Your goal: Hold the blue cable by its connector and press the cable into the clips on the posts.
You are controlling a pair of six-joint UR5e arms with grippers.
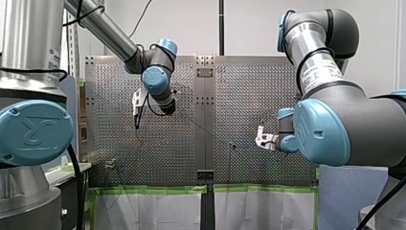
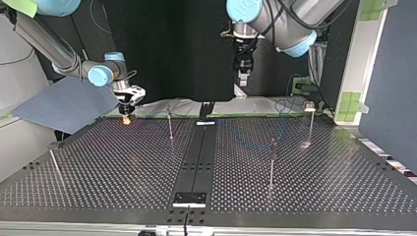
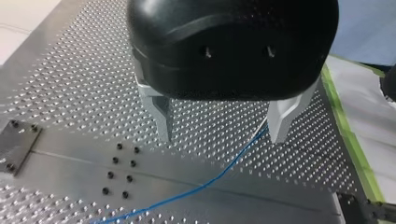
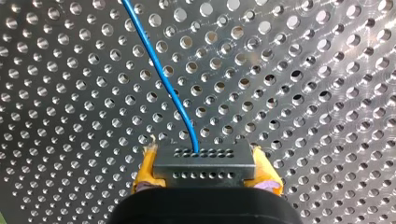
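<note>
So the clips sit on top of the thin posts (image 2: pixel 271 162) standing on the perforated desk (image 2: pixel 123 167), and honestly they're too small for me to tell if any of them has cable in it.

My right hand (image 4: pixel 205 161) is clamped on the grey connector (image 4: pixel 205 175), one of the yellow pads (image 4: pixel 145 168) squeezing each end of the block. The blue cable (image 4: pixel 161 74) comes out of the connector's face and curves away over the holes ahead of the hand. From across the desk that hand points straight down, low over the desk's far edge at the top view's left.

My left hand (image 3: pixel 223 130) has its metal fingers (image 3: pixel 162 116) spread wide with nothing gripped. It hangs well above the desk, pointing down, near the middle of the top view. The cable runs under it across the desk and passes just beside one finger, inside the gap; I can't tell if it touches.

In the front and top views the cable is only a faint line, so most of its run is hard to follow.
</note>
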